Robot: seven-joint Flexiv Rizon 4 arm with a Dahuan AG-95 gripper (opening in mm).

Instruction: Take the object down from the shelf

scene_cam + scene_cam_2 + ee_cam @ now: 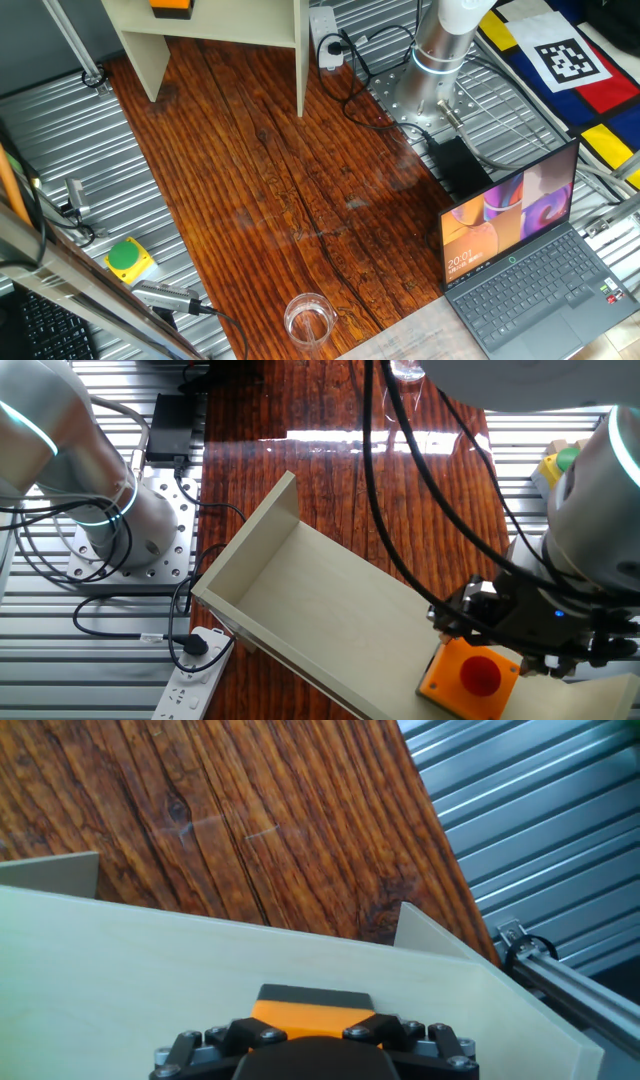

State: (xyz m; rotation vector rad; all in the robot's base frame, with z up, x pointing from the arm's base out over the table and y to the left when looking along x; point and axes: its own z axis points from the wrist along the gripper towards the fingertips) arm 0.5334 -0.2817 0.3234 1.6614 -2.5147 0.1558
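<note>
Glass: a clear drinking glass [309,319] stands at the near edge of the wooden table [280,180].
Laptop: an open laptop [525,260] sits at the near right, its screen lit.
Yellow box: a yellow box with a green button [129,259] lies at the near left, on the ribbed metal beside the table.
Arm base: the silver base of the arm [440,50] is bolted down at the far right, with black cables looping round it and a white power strip [326,35] just left of it.
Shelf: the cream shelf [225,35] stands at the far end of the table on flat upright side panels.
Object: the orange box [470,672] with its red button rests on the shelf's top board, near one end; only an orange corner of it shows at the far top edge of the first fixed view.
Gripper: the gripper [520,635] is right at the box, its dark body overlapping the box's edge; in the hand view the box sits just ahead of the gripper.
Jaw state: cannot tell whether the fingers are spread or closed on the box, as no fingertip shows clearly.
</note>
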